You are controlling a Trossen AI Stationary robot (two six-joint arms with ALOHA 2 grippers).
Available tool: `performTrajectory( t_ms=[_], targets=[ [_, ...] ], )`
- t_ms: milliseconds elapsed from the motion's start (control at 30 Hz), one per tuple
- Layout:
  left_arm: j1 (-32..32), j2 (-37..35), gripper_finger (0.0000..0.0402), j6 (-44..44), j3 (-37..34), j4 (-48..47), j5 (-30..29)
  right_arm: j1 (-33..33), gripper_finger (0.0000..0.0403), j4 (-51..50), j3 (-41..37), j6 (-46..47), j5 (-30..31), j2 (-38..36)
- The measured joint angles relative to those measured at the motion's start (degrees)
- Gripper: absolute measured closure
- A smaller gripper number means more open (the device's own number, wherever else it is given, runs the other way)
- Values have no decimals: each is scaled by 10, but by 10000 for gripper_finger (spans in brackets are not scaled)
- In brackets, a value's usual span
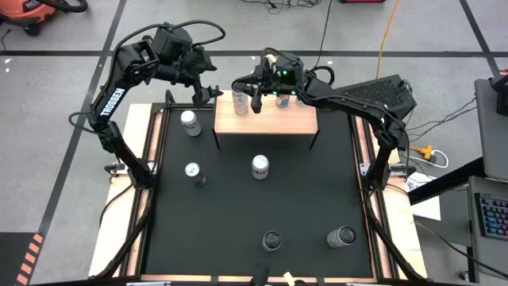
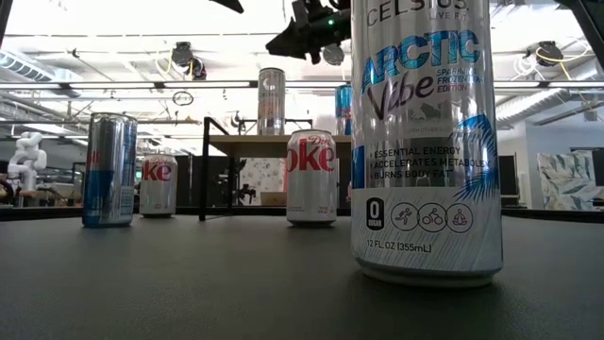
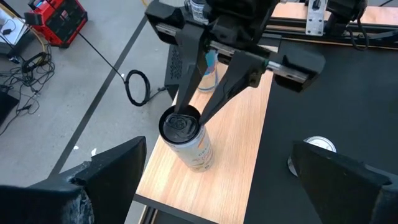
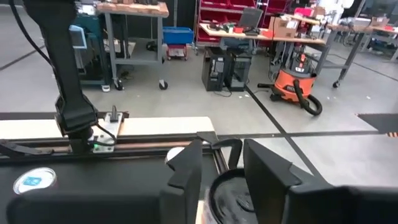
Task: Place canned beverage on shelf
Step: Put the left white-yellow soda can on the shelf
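**Can on the shelf, right claw over its top**

While the left gripper (image 1: 208, 94) hangs released at the upper left of the high view, just off the shelf's left end, the right gripper (image 1: 248, 102) sits over the can (image 1: 240, 102) standing upright on the left part of the shelf (image 1: 278, 121). In the left wrist view the right arm's two fingers (image 3: 186, 93) come down in a narrow V onto the can's rim (image 3: 180, 122), their tips at the lid; whether they actually pinch it cannot be told. The shelf stands at the upper middle of the black table (image 1: 302, 199), with more cans (image 1: 282, 99) along its far edge. Loose cans lie about the mat: one (image 1: 190, 123) left of the shelf, two (image 1: 260, 166) mid-frame, two (image 1: 341, 236) toward the lower right.
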Motion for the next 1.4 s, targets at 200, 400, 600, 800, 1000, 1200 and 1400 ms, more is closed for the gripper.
performTrajectory(
  t_ms=[200, 400, 600, 800, 1000, 1200, 1400],
  targets=[
    [0, 0, 4, 0, 0, 0, 0, 0, 311, 18, 0, 5, 0, 0],
    [0, 0, 4, 0, 0, 13, 0, 1, 313, 32, 5, 15, -4, 8],
    [0, 0, 4, 0, 0, 14, 0, -5, 318, 12, 8, 28, 2, 7],
    [0, 0, 4, 1, 0, 14, 0, -9, 319, 27, 8, 46, 0, 11],
    [1, 0, 4, 1, 0, 33, 0, 20, 319, 54, 8, 56, -13, 43],
    [1, 0, 4, 1, 0, 30, 0, 51, 319, 49, 8, 1, 93, 53],
    [1, 0, 4, 1, 0, 30, 0, 75, 340, 47, 8, 34, 155, 52]
  ],
)
